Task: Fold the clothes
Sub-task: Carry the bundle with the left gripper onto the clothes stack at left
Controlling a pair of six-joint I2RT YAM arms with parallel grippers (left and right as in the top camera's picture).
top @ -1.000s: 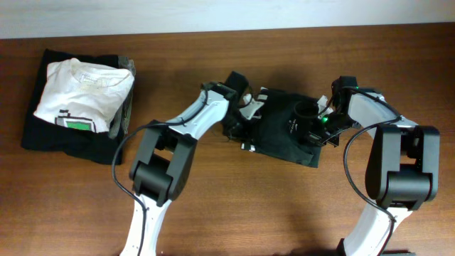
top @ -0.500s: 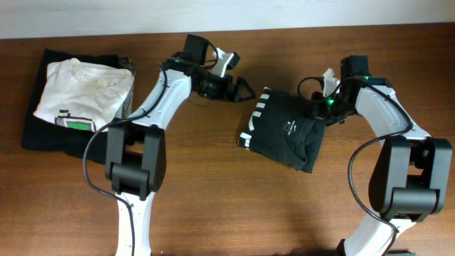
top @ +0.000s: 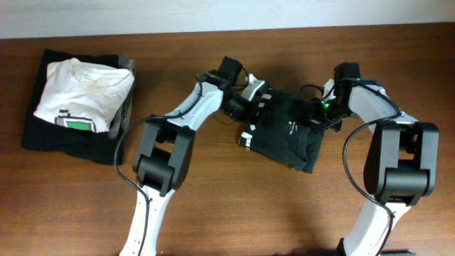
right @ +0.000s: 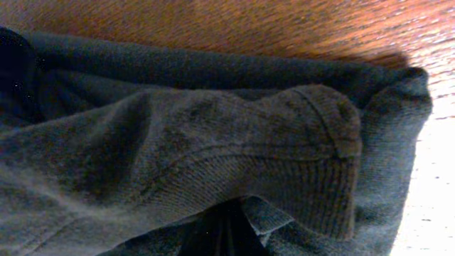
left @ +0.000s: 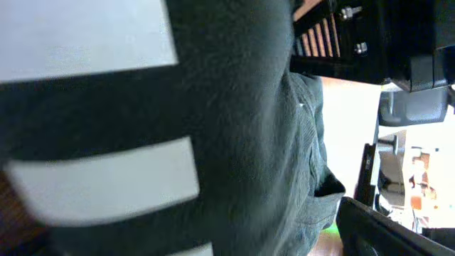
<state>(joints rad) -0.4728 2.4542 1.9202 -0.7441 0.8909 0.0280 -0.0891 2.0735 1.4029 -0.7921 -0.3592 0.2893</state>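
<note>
Left gripper (top: 250, 107) sits on the 10 o'clock edge of the clothes (top: 284, 135), right gripper (top: 321, 114) on their 2 o'clock corner. Jaw state is unreadable on both, since cloth fills both wrist views. Clothes lie folded at 3 o'clock of table (top: 213, 213) centre. Judged light, limp, non-slip knit; pinch at ribbed edge (right: 306, 163) or corners. Bare wood. White tee (top: 82, 92) stack sits at 9 o'clock, well apart.

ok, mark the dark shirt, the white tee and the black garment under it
dark shirt (top: 284, 135), overhead, middle of the folded body
white tee (top: 82, 89), overhead, chest area
black garment (top: 46, 139), overhead, bare lower edge
</note>
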